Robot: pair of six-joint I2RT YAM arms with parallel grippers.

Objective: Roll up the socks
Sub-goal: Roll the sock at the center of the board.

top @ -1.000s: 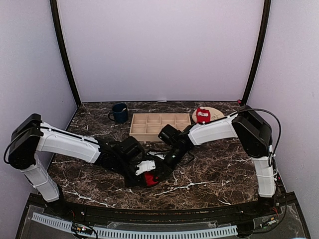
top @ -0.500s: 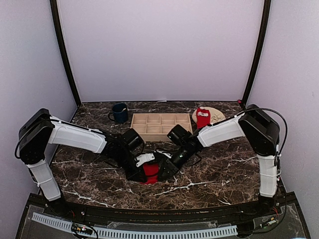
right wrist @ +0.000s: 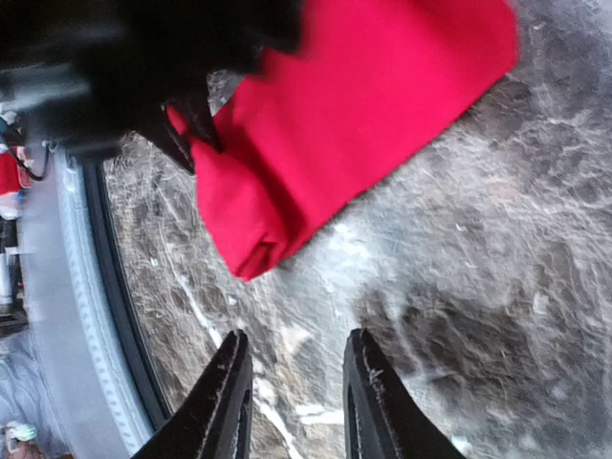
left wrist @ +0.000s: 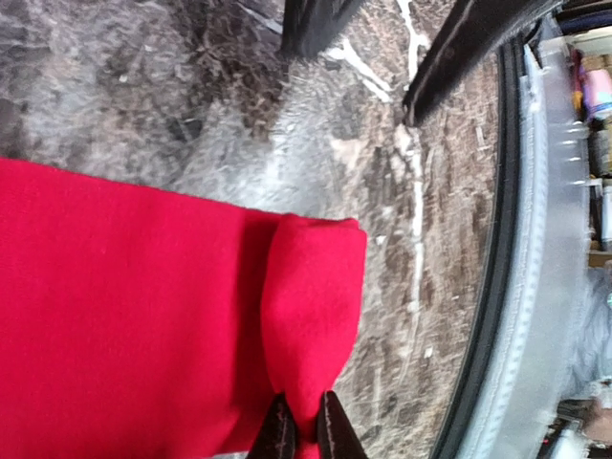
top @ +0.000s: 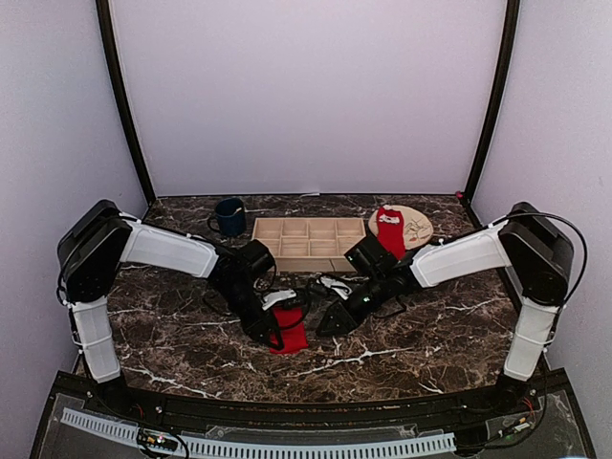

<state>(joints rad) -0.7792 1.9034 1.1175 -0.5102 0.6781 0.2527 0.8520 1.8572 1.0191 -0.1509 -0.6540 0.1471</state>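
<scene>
Dark marbled tabletop (top: 430,335), front centre: we logged the left gripper (left wrist: 298,435) pinched shut on the folded near end of a bright red fabric sock (top: 290,337), its length running toward the back. Beside that fold, just to its right, the right gripper (right wrist: 295,337) sat with fingers apart, empty. We noted a second red sock (top: 389,226) back right on a round tan plate (top: 419,228).

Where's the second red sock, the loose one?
Overhead view: the second sock lies on the tan plate, far right of the table, just right of the wooden tray.
</scene>
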